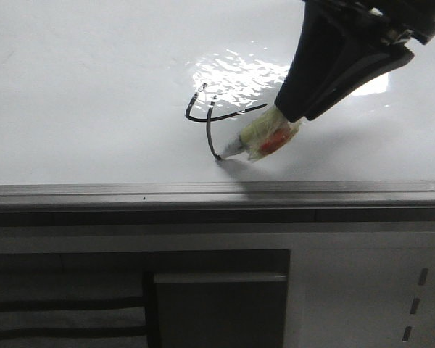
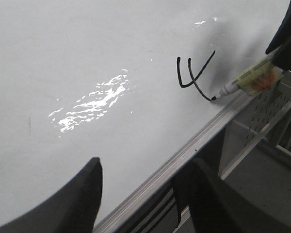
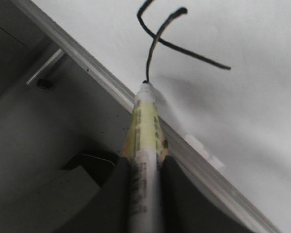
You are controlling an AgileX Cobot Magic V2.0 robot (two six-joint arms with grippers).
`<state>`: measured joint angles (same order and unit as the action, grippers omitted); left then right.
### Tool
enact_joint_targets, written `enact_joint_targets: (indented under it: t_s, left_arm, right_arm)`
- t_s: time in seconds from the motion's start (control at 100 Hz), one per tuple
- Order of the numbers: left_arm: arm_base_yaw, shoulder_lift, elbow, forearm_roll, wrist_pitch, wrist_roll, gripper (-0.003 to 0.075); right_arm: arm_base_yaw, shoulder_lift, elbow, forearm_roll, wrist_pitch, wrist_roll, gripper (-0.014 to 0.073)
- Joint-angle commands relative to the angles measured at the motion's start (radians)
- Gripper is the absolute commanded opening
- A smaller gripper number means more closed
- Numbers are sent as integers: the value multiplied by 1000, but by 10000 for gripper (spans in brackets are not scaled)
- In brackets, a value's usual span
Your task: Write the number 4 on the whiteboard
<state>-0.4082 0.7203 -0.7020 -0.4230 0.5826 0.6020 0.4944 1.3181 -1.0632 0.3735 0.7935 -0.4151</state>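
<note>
The whiteboard point(image 1: 87, 94) is glossy white with a light glare and a grey metal rail along its near edge. On it is the number 4 point(image 1: 209, 116) in thin black marker: a hooked stroke, a crossing line and a long tail. It also shows in the left wrist view point(image 2: 191, 75) and the right wrist view point(image 3: 160, 39). My right gripper point(image 1: 293, 114) is shut on a marker point(image 1: 264, 136) with a yellow-and-red label; its tip touches the board at the tail's lower end point(image 3: 145, 81). My left gripper point(image 2: 145, 167) is open and empty over the board's near edge.
The grey metal rail point(image 1: 217, 192) runs along the board's near edge. Below it stand a white perforated panel with slots point(image 1: 420, 297) and a dark recess point(image 1: 217, 297). The panel also shows in the left wrist view point(image 2: 269, 104).
</note>
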Motion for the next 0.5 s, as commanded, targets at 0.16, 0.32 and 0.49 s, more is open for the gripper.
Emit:
enact_joint_targets:
  t_s: [0.16,0.32,0.49]
  left_arm:
    - [3,85,-115,-118,79,196,365]
    - [3,213,-193,-269,246,467,365]
    - [3,349,-261,-402,323,631,365]
  right_arm:
    - [36,-152,-131,11,26,-221,-36]
    - [71,-176,-131,11,108,-489,-36]
    - [84,-176,-131,11,111,-658,-36]
